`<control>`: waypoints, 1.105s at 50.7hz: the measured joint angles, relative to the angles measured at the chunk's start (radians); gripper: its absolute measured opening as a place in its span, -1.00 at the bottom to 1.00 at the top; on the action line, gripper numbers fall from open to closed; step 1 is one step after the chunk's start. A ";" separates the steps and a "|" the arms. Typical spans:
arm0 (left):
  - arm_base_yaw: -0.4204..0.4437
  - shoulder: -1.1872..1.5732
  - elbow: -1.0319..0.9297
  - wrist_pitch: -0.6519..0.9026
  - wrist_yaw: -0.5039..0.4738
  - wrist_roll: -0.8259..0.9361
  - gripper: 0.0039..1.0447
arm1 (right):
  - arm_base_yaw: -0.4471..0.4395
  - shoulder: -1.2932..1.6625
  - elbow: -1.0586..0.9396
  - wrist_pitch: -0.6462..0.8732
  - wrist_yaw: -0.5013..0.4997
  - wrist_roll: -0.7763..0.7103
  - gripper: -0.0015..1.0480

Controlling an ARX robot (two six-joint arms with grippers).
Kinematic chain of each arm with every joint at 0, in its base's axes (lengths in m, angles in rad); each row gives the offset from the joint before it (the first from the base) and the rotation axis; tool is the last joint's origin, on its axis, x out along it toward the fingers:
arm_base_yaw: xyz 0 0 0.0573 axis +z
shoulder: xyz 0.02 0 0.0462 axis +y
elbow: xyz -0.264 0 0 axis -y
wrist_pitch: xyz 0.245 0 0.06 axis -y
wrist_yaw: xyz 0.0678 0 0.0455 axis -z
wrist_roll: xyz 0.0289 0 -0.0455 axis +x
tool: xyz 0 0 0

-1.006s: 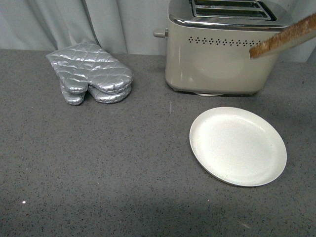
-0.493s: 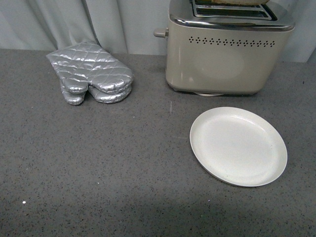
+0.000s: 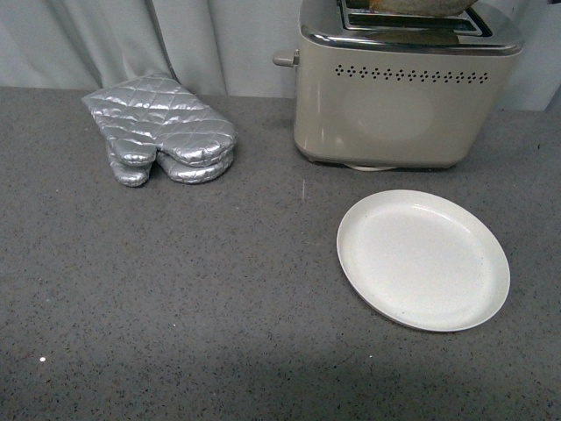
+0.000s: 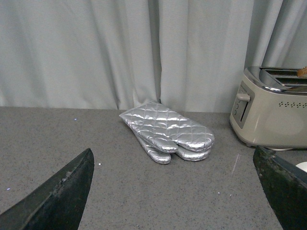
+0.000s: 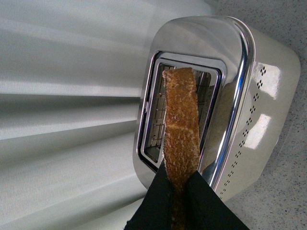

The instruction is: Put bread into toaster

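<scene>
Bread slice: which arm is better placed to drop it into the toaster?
Right. The right gripper is shut on the bread, held edge-on above the toaster. The left gripper is open and empty, facing the oven mitts.

The left fingers are matte black, broad wedge-shaped blades with a faintly rough, dusty surface and a paler grey line along the upper edge. The right fingers are plain matte black, smooth and flat-faced. They narrow from a wide base towards blunt tips.
</scene>
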 joint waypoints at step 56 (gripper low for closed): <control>0.000 0.000 0.000 0.000 0.000 0.000 0.88 | -0.024 0.074 0.049 0.256 0.153 -0.711 0.38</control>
